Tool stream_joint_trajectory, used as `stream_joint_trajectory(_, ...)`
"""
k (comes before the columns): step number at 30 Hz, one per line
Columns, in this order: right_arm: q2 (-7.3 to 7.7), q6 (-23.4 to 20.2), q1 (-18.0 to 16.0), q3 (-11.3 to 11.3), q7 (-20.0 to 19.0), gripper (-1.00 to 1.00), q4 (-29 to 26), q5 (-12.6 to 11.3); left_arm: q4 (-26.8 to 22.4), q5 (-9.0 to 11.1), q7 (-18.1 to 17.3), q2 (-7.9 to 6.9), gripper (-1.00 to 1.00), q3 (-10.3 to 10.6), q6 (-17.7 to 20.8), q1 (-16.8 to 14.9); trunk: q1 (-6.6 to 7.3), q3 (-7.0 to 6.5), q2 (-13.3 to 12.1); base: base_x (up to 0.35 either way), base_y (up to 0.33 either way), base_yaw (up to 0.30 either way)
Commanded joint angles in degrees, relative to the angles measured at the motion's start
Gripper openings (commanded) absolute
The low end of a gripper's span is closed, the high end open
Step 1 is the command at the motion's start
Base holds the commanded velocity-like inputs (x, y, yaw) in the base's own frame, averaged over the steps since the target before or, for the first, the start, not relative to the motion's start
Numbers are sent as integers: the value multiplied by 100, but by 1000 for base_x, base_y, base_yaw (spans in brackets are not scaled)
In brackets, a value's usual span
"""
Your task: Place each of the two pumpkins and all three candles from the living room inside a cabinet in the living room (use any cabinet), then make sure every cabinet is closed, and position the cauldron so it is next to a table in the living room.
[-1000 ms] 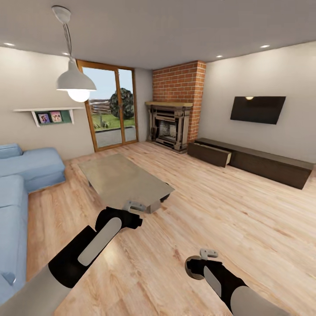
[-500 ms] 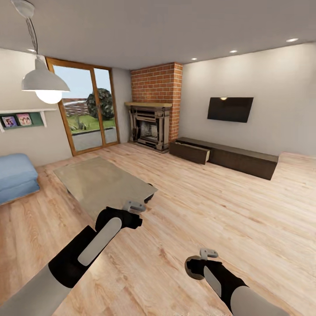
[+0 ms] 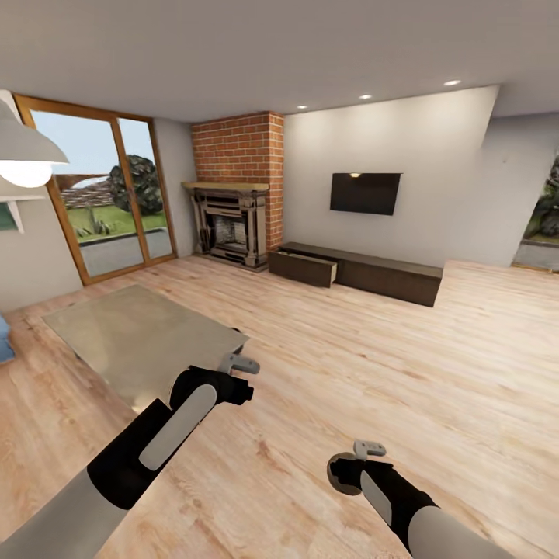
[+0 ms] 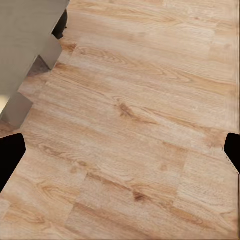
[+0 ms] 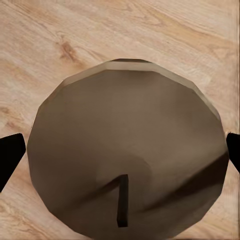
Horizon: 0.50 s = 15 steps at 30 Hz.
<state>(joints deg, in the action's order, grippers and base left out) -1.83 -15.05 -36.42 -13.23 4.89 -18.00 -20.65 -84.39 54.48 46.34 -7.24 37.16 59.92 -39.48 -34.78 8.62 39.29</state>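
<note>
The head camera has swung right since a second ago: the sofa has slid almost out of sight, and the cabinet [image 3: 357, 271] now sits mid-picture against the far wall under the TV [image 3: 365, 192], one drawer at its left end pulled out. The left gripper [image 3: 239, 365] hangs spread and empty over the floor [image 4: 150, 125] beside the table [image 3: 140, 338] corner. The right gripper [image 3: 368, 449] holds the cauldron [image 5: 125, 150] between its fingers, as before.

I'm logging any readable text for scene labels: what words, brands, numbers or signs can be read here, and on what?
None: no readable text.
The wall-mounted TV is a blank dark screen with no brand.
The cabinet fronts are plain.
The brown round object at the right tool bears no marking.
</note>
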Motion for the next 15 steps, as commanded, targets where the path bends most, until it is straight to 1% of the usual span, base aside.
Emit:
stream_joint_trajectory(1, 3, -25, -6, -49, 48, -100, -11, -62, -8, 54, 60, -6, 100, 11, 8, -7, 21, -9, -33, 0, 0, -292)
stream_joint_trajectory(13, 3, -25, -6, -49, 48, -100, -11, -62, 226, 37, 59, -5, 100, 11, 8, -7, 284, -224, -514, 0, 0, -288)
stream_joint_trajectory(15, 1, -25, -6, -49, 48, -100, -15, -62, 233, 36, 61, -5, 100, 11, 8, -7, 284, -224, -514, 0, 0, -261)
